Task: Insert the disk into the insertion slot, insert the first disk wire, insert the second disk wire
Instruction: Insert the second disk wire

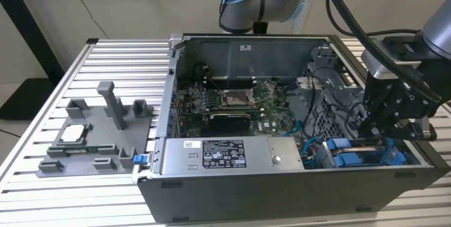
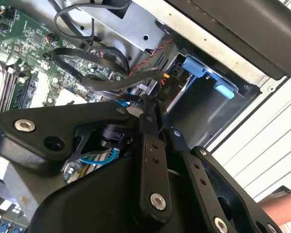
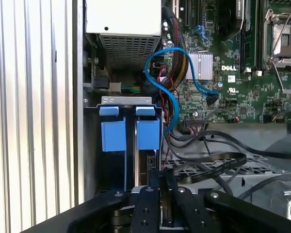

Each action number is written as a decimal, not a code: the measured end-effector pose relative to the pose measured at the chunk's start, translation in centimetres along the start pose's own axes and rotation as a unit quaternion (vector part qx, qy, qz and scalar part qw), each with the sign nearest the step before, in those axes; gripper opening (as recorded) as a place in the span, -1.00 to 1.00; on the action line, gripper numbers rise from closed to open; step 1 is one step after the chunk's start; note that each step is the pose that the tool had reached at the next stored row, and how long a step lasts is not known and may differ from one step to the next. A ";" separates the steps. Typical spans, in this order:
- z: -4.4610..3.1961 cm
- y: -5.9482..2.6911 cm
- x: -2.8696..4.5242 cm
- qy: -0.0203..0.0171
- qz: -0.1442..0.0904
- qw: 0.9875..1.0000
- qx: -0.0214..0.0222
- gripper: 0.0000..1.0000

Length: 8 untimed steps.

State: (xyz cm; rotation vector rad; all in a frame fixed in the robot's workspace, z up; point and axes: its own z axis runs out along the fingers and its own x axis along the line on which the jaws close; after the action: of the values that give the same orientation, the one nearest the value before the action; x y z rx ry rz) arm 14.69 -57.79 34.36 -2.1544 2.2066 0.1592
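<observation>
— Where are we holding the gripper (image 1: 377, 132)?

— We are hanging it inside the open computer case (image 1: 282, 185), at the near corner on the exterior view's right, just above the insertion slot (image 3: 126, 100); it is closed.

— And the disk?

— We are seeing two blue carrier tabs (image 3: 130, 131) sitting side by side in the slot, just beside the gripper; we cannot make out the disk body itself.

— What is lying around it?

— Black wires (image 3: 208, 162) are looping right next to the gripper; a blue cable (image 3: 172, 92) is curving from the bay toward the motherboard (image 1: 233, 105); the grey box (image 1: 225, 155) with its label is lying along the near wall, to the exterior view's left of the slot; farther left, a grey fixture (image 1: 99, 137) is resting on the slatted table (image 1: 42, 195).
</observation>
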 end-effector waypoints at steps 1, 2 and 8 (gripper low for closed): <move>0.06 0.00 0.03 0.000 0.000 1.000 0.000 -1.00; 0.12 -0.01 0.05 0.000 0.000 1.000 0.000 -1.00; 0.30 -0.03 0.19 0.001 0.000 1.000 0.000 -1.00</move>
State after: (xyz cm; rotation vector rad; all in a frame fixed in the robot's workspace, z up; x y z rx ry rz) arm 14.71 -57.95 34.04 -2.1551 2.2077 0.1579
